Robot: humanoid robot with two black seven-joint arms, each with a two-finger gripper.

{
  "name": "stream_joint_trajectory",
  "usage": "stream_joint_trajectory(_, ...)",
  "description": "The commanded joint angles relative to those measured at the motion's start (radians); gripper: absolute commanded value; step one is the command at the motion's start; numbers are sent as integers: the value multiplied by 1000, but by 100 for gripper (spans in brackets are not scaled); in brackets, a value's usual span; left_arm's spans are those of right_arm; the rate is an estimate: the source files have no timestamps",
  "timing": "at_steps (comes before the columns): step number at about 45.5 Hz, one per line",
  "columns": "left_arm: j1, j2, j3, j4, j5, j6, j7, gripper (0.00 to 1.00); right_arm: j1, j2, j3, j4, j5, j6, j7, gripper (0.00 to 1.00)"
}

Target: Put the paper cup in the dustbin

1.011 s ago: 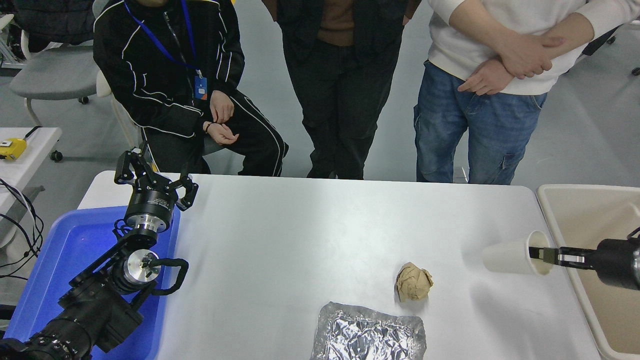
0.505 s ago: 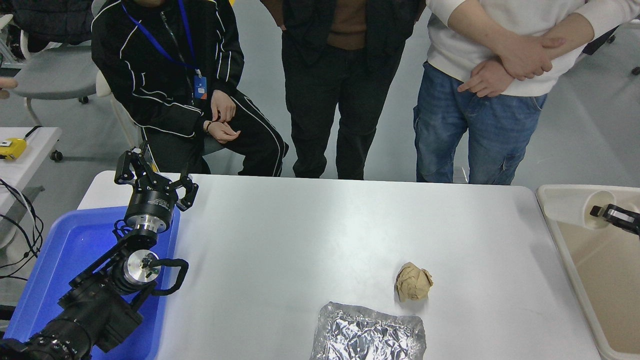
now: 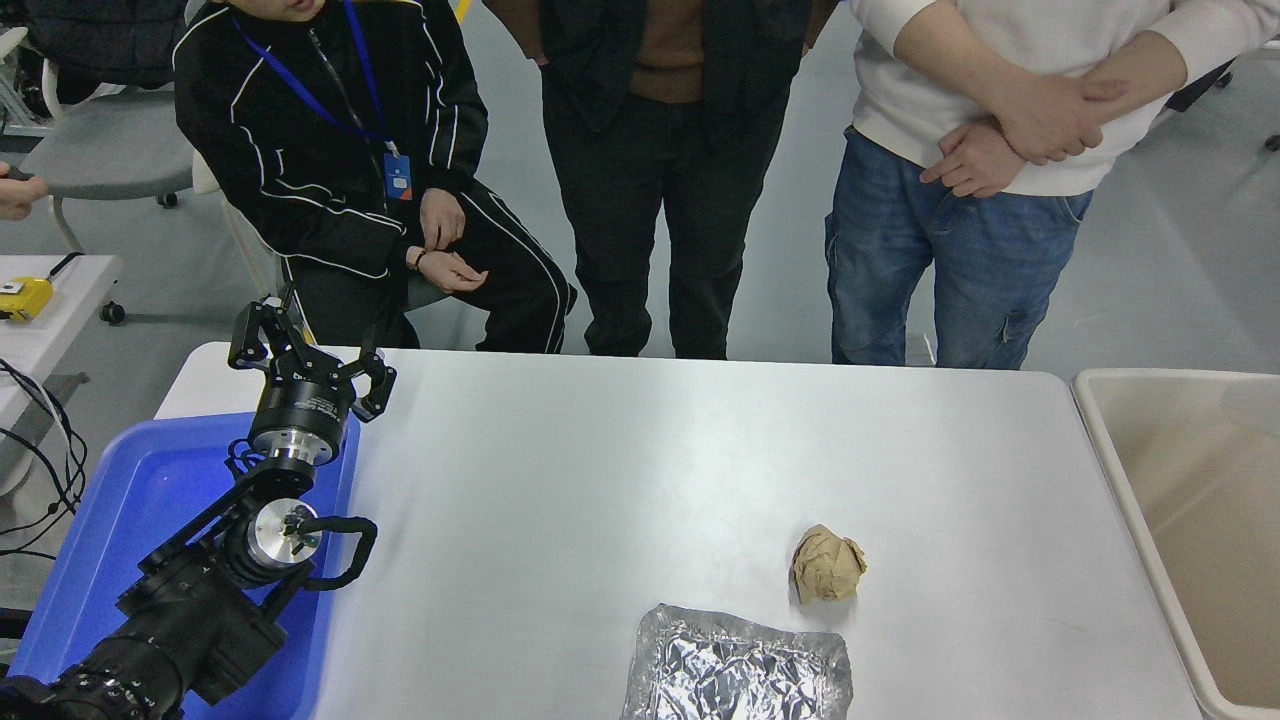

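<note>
table: white | dustbin: beige | tray: blue | paper ball: brown | foil tray: crinkled silver | left arm: black, silver rings | jacket: black, white stripes | lanyard: blue | jeans: blue | sweater: white

Left end effector parked, spread.

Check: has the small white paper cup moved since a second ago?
Yes. It was beside the large beige plastic dustbin, on its left over the white table, then over the bin's far corner; now it is partly out of view.
</note>
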Motion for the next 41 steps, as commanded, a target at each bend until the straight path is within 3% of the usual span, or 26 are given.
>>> stream_joint_trajectory(1, 0, 0, 0, 0, 0, 0, 0, 100, -59, 8, -2, -49, 66, -7, -27, 0)
stream_joint_trajectory(37, 0, 0, 0, 0, -1, 0, 0, 100, -171, 43, 1, -69, 125, -27, -35, 0)
stream_joint_trajectory(41, 0, 0, 0, 0, 0, -2, 0, 100, -168, 42, 1, -69, 125, -27, -35, 14)
